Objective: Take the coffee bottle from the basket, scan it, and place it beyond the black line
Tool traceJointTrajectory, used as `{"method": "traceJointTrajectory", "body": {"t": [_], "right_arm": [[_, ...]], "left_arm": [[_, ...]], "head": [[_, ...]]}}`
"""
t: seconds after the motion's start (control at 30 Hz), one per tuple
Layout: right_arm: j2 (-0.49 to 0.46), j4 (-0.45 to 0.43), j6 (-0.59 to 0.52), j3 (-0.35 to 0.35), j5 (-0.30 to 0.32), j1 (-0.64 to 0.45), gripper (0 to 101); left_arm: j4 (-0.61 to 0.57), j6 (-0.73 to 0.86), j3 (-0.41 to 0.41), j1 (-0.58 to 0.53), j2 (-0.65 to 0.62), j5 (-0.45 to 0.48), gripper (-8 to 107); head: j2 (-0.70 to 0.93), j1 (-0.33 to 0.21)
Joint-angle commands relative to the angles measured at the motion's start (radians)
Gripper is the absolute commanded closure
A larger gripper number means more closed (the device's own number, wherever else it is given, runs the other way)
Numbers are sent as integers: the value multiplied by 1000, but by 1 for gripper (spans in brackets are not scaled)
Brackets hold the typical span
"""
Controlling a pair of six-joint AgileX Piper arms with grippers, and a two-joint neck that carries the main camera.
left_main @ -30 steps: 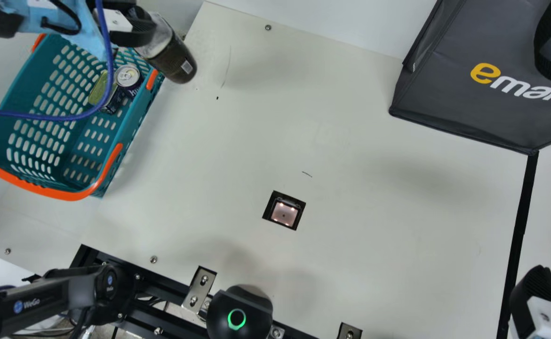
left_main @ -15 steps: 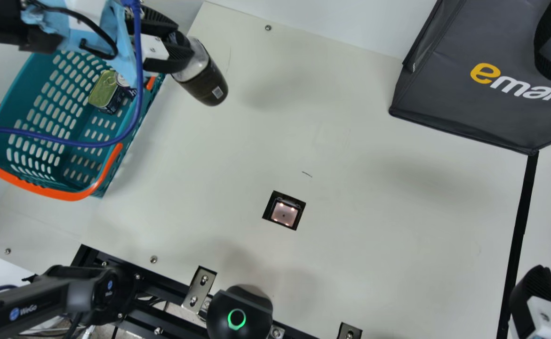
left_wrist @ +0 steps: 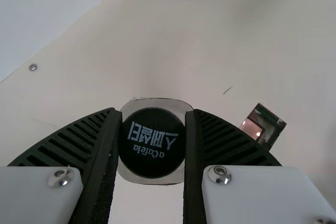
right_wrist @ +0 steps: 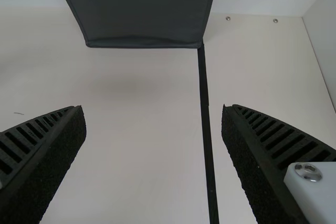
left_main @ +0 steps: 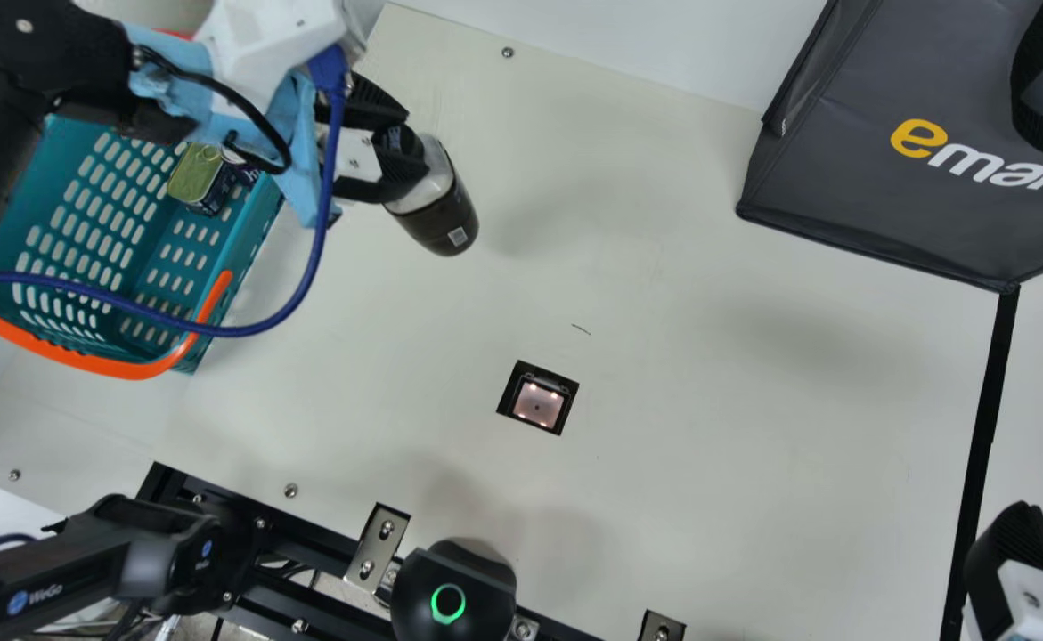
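Note:
In the main view my left gripper (left_main: 396,147) is shut on the coffee bottle (left_main: 441,214), holding it tilted above the table between the basket (left_main: 254,231) and the scanner (left_main: 538,404). The left wrist view shows the bottle's black cap (left_wrist: 152,142) between both fingers of my left gripper (left_wrist: 152,145). My right gripper (left_main: 1015,561) is at the lower right, by the black line (left_main: 984,427). In the right wrist view my right gripper (right_wrist: 154,111) stands open, with the black line (right_wrist: 206,108) running through the space between its fingers.
A dark grey bag (left_main: 886,196) stands at the back right, at the far end of the black line. Cans (left_main: 203,178) lie in the basket. A blue cable (left_main: 245,331) loops from the left arm over the basket. A black device (left_main: 452,592) sits at the front edge.
My left gripper has carried the bottle from the basket's back right corner rightward and toward the front, over the table. The right arm has kept still.

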Motion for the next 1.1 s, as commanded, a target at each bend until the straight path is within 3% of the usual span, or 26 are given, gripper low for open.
{"method": "traceJointTrajectory", "body": {"t": [0.0,1.07], "right_arm": [[0,0,0,0,0,0,11],[0,0,0,0,0,0,11]], "left_arm": [[2,4,5,-20,0,-6,89],[17,139,149,-214,-10,-108,89]], "head": [[2,-26],[2,-26]]}}
